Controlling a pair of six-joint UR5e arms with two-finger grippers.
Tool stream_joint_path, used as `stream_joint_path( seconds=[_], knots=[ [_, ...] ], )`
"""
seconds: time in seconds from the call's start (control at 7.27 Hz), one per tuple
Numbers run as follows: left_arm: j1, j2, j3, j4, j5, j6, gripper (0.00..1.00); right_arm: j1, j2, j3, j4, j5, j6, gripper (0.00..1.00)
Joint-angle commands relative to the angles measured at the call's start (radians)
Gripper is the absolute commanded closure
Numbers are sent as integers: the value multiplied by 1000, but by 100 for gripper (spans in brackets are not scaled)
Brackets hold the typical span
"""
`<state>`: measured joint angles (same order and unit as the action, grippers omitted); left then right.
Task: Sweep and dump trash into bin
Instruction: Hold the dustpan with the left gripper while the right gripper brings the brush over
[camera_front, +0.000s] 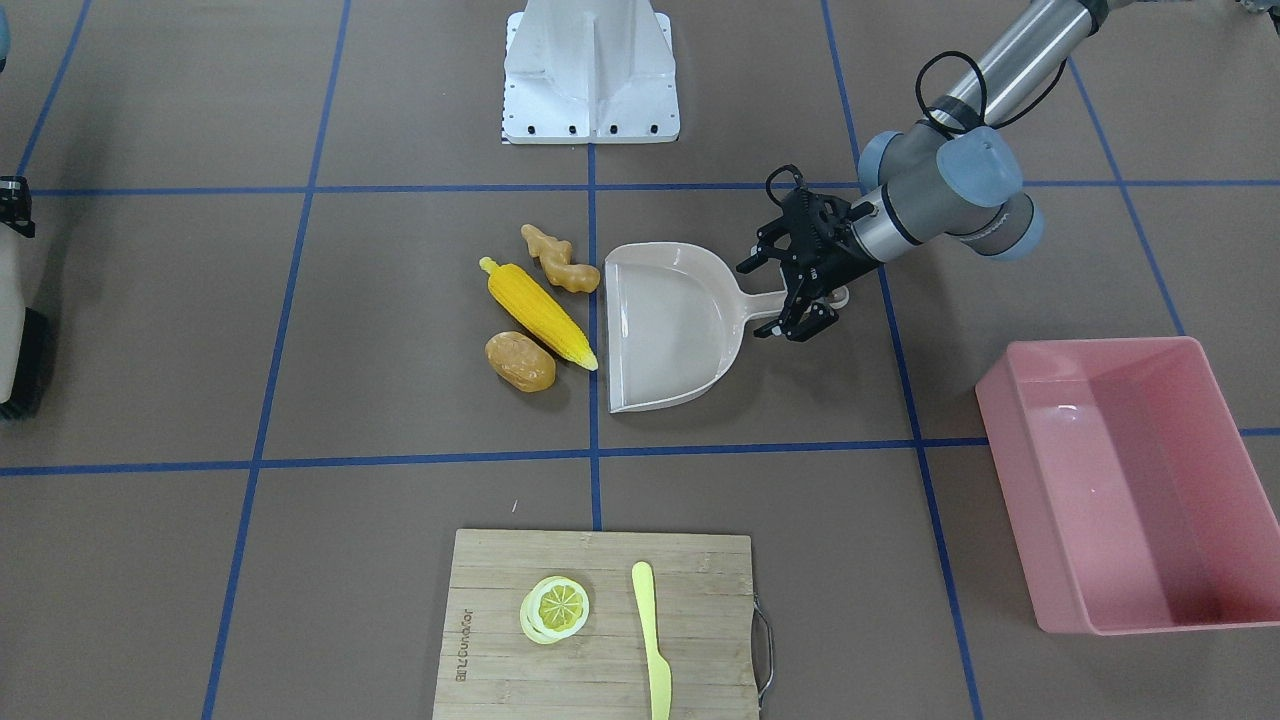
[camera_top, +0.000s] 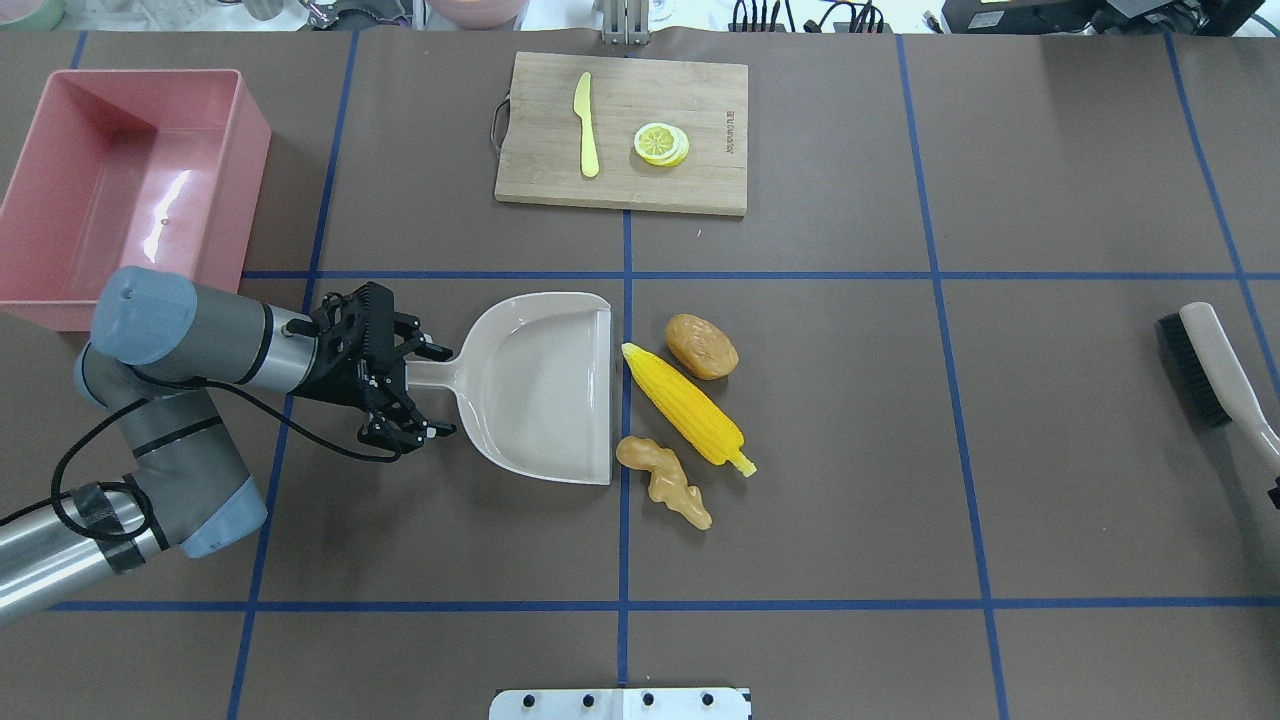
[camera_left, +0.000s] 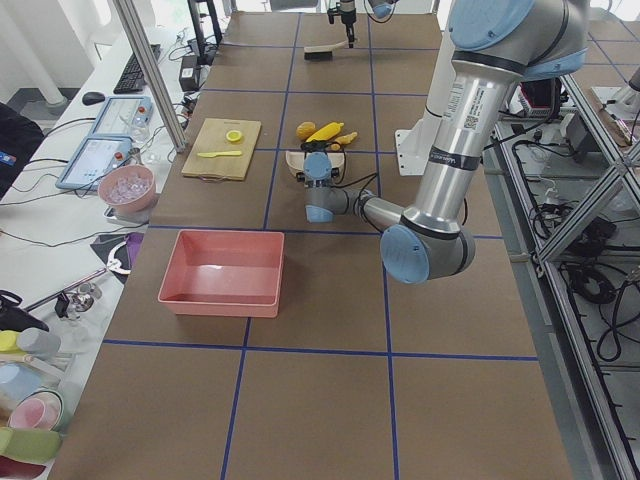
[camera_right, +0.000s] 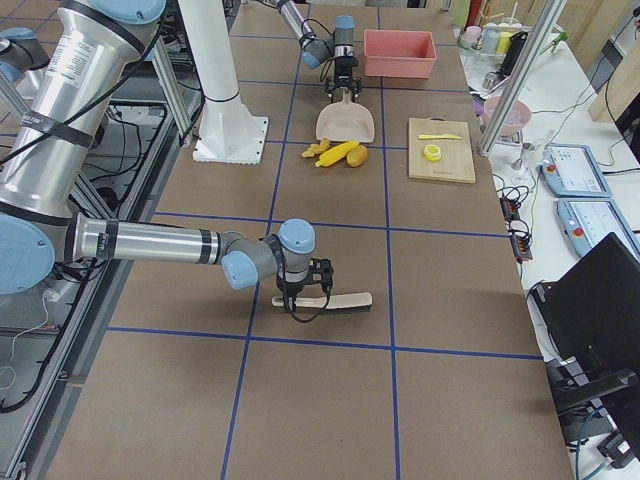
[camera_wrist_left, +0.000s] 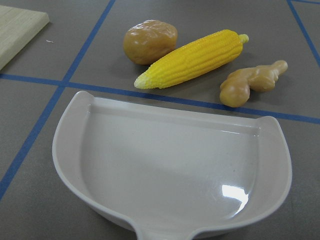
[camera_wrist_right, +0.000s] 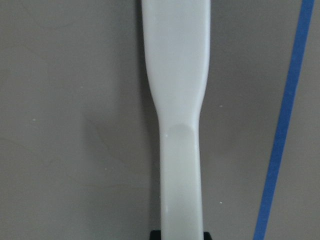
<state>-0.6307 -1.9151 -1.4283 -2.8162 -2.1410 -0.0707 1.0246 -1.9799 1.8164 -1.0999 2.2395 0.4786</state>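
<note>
Off to the robot's left, the left gripper (camera_top: 440, 388) sits low over the table (camera_top: 900, 450) at the handle end of a beige dustpan (camera_top: 545, 385). Its jaws are spread wide, one finger on each side of the handle, not closed on it. The dustpan lies flat, its straight open lip turned away from the gripper and running just beside a blue tape line.

The trash lies on the table just past that lip, three pieces in a loose cluster. The ginger root (camera_top: 665, 480) is nearest the robot, by the lip's near corner. The corn cob (camera_top: 688, 405) lies at a slant in the middle, its pointed tip close to the lip. The potato (camera_top: 702, 346) sits just beside the corn on the far side.

Off on the robot's right, well apart from all this, a brush (camera_top: 1215, 370) lies on the table with the right gripper (camera_right: 315, 285) at its handle — I cannot tell whether that gripper is closed on it.

Farther back on the left stands the pink bin (camera_top: 255, 170), upright and well away from the trash. At the far edge, a wooden cutting board (camera_top: 700, 150) carries a yellow knife (camera_top: 586, 125) and a lemon slice (camera_top: 661, 143).
</note>
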Motion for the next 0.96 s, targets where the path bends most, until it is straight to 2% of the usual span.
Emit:
stream_joint_path(
  seconds=[0.0, 0.14, 0.28, 0.41, 0.55, 0.83],
  knots=[
    [17, -2, 0, 9, 7, 0, 3, 0, -7, 73, -11, 18, 6, 100],
    [19, -8, -3, 15, 7, 0, 3, -6, -5, 169, -73, 25, 12, 100],
    [19, -10, -14, 29, 7, -1, 3, -53, 30, 293, -248, 20, 23, 100],
    [19, -10, -23, 52, 7, -3, 3, -81, 146, 346, -409, 19, 52, 100],
    [19, -10, -23, 60, 9, -3, 3, -136, 242, 365, -487, 20, 113, 100],
    [19, -10, -30, 79, 15, -3, 3, -332, 394, 380, -506, -24, 390, 100]
  ],
)
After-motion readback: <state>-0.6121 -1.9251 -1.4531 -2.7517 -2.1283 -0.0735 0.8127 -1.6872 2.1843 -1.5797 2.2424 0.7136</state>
